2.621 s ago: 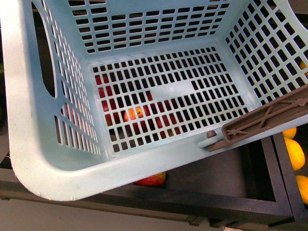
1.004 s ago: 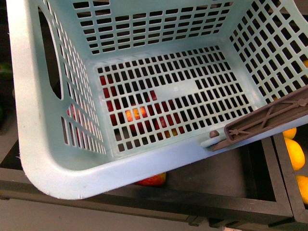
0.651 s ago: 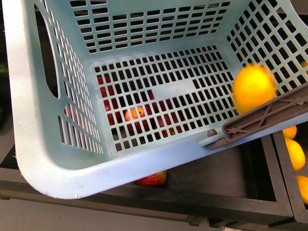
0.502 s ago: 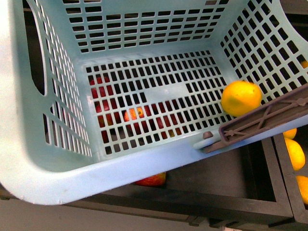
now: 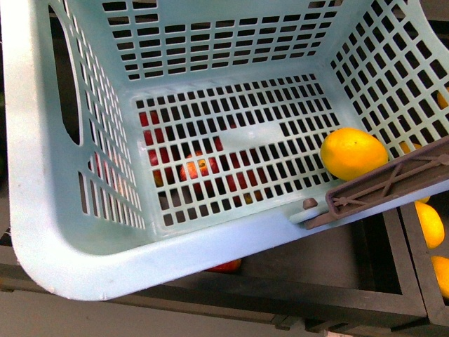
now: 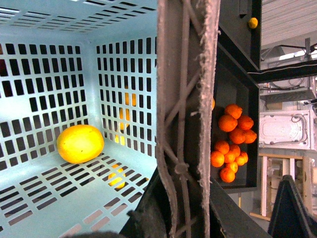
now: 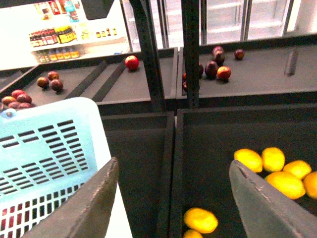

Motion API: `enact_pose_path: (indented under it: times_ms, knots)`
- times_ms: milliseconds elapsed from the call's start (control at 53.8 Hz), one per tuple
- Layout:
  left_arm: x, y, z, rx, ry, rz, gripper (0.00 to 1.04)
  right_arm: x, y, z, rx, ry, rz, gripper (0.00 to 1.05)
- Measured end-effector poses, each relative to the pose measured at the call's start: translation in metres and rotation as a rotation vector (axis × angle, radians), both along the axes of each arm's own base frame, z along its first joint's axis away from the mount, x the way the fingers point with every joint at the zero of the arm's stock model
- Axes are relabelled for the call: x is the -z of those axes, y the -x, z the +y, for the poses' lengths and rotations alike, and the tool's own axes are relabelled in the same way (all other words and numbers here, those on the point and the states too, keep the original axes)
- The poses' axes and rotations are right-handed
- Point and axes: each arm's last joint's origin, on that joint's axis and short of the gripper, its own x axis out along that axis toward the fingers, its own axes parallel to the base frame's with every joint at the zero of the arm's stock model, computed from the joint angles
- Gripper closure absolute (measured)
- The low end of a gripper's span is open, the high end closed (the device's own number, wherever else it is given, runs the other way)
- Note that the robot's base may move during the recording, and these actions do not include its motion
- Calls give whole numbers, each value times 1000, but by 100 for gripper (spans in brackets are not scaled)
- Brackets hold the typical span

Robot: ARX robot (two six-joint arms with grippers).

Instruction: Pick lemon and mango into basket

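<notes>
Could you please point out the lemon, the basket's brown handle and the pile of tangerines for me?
lemon [image 5: 353, 153]: front view, middle of its yellow skin.
basket handle [image 5: 398, 175]: front view, partway along the ribbed brown bar.
tangerines [image 6: 237, 136]: left wrist view, a fruit near the pile's middle.

The basket [image 5: 42, 175] is showing pale mint green, its walls and floor carrying a grid of dark slots. Its ribbed handle [image 5: 393, 184] is looking brown. The lemon [image 5: 353, 153] is glowing bright yellow. Through the floor, red fruit [image 5: 196, 168] is showing. The tangerines [image 6: 232, 144] are showing deep orange on a black shelf [image 6: 233, 94].
</notes>
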Motion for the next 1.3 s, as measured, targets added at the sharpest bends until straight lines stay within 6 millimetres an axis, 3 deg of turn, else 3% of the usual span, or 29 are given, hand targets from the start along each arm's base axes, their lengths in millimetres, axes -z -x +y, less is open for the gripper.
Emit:
enact_pose_path:
  times_ms: [223,372,688,1060,1171,1227,1301]
  knots:
    - [0,0,1,-6,-2,-2,98,26,19,19,-3,60,4,74]
    - [0,-1,1,-6,-2,-1,98,41,31,28,1,73,3,103]
    - [0,-1,1,-6,-1,-1,98,63,53,50,-12,81,0,103]
    - [0,-1,1,-6,-1,-1,98,64,55,50,-8,82,-5,41]
    - [0,-1,1,-7,-2,-2,98,64,55,50,-8,82,-5,17]
    - [0,-1,1,-7,-2,-2,98,64,55,50,-6,82,-5,9]
    - [0,1,-1,-1,-3,-2,98,64,55,50,-1,82,-5,9]
